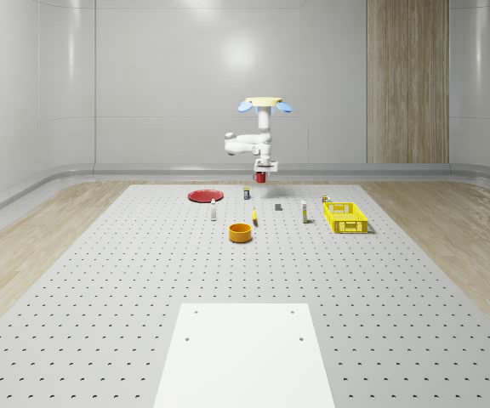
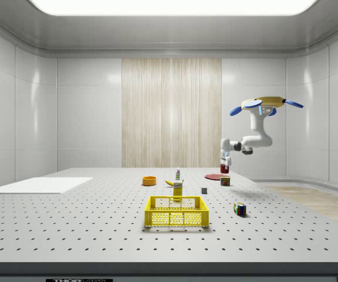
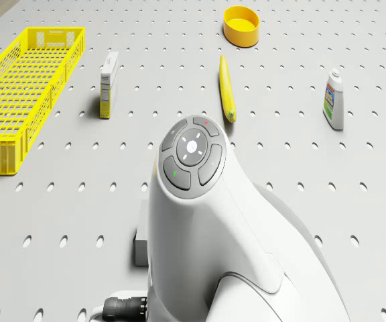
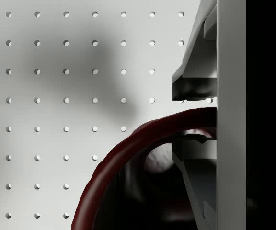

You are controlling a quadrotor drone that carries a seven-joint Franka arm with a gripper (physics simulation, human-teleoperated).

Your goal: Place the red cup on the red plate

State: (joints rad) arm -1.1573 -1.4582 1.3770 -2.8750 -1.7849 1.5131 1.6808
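The drone [image 1: 264,104] hovers in the air above the far part of the perforated table [image 1: 126,280], its white arm [image 1: 247,143] folded below it and reaching down. The gripper [image 1: 264,173] hangs clear of the table surface, and its fingers [image 4: 194,88] are clamped across the rim of the red cup [image 1: 264,178], one inside and one outside the wall. The cup is therefore airborne, held mouth-up under the wrist.

The red plate [image 1: 204,195] lies flat on the table toward the whole-scene view's left of the gripper, well apart from the cup and with nothing on it. A small can [image 1: 247,193] stands between plate and gripper.

Nearer the camera in the whole-scene view lie an orange bowl [image 1: 241,232], a banana [image 1: 254,216], a small white bottle [image 1: 213,211], a narrow carton [image 1: 304,212] and a yellow crate [image 1: 345,217] at the right. A small grey block [image 1: 277,206] sits almost beneath the drone. A white panel [image 1: 243,355] covers the near edge. In the side view a multicoloured cube [image 2: 239,208] rests alone on the table.
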